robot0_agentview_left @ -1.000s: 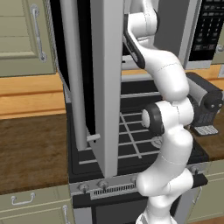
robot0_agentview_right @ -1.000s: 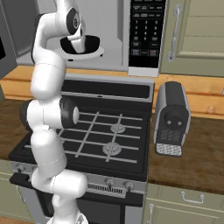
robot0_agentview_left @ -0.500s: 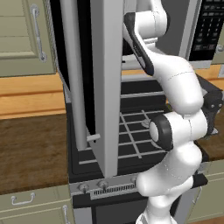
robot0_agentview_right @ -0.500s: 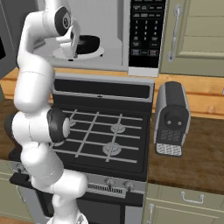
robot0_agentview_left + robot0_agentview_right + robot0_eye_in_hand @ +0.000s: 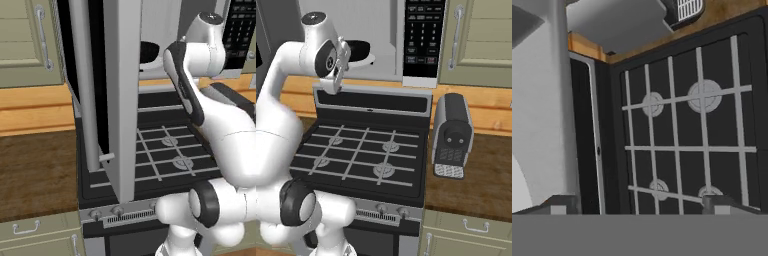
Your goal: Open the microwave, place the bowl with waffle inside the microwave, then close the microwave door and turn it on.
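The microwave door [image 5: 107,90] is standing wide open in the left base view, swung out toward the camera at about 10 o'clock, with its long vertical silver bar handle [image 5: 85,85] facing left. Behind it the microwave [image 5: 381,35] is showing its light grey interior, and the black bowl [image 5: 358,50] is sitting inside on the white turntable [image 5: 367,60], at about 11 o'clock in the right base view. In the left base view the bowl [image 5: 148,51] is peeking out between the door edge and the robot's white arm [image 5: 220,125]. The waffle is not discernible. The black keypad panel [image 5: 424,32] is occupying the microwave's right side, at 12 o'clock in the right base view.

The hand is hanging just in front of the oven cavity, above the back of the black gas stove [image 5: 361,155]. In the hand view the gripper [image 5: 639,204] is looking down on the stove grates [image 5: 682,145], its two dark tips set wide apart at the bottom edge with nothing between the jaws.

A black and silver coffee machine is standing on the wooden desk [image 5: 476,175] just right of the stove, at 3 o'clock in the right base view. Beige cabinets [image 5: 481,40] are flanking the microwave.
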